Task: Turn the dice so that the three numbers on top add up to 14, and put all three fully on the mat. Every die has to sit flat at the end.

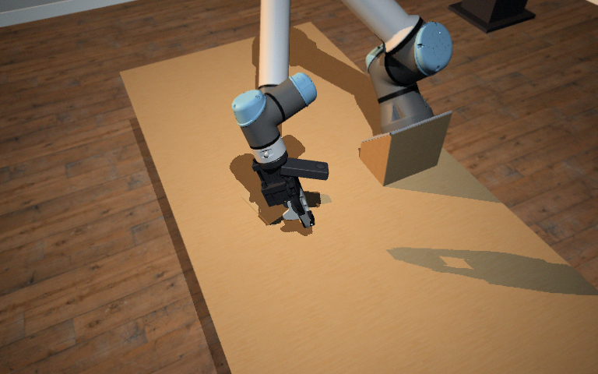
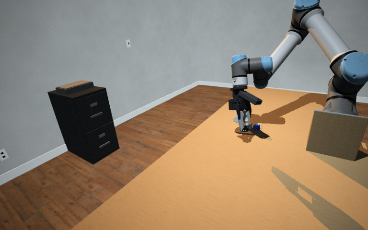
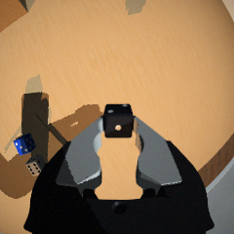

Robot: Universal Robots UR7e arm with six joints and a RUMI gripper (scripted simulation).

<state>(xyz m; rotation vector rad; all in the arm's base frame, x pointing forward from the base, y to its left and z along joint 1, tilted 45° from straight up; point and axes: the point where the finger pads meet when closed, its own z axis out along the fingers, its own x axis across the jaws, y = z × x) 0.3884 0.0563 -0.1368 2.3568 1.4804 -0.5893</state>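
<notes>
My gripper (image 1: 308, 224) (image 2: 245, 129) (image 3: 118, 117) is tilted and shut on a black die (image 2: 245, 128) (image 3: 118, 121). In the wrist view one face of this die shows a single white pip and the face beyond it shows two. It looks held just above the table, though the gap is hard to judge. A blue die (image 2: 256, 126) (image 3: 24, 144) and a grey die (image 3: 34, 166) stand close together at the left of the wrist view, off to one side of the gripper. The grey die's visible face has several dark pips. Shadows lie around them, and I cannot make out the mat's outline clearly.
A box-like panel (image 1: 416, 149) (image 2: 336, 135) stands on the table (image 1: 308, 308) (image 2: 189, 176) beside the arm's base. The table's long edge runs past the gripper on the left in the top view. A black cabinet (image 2: 84, 127) stands on the floor.
</notes>
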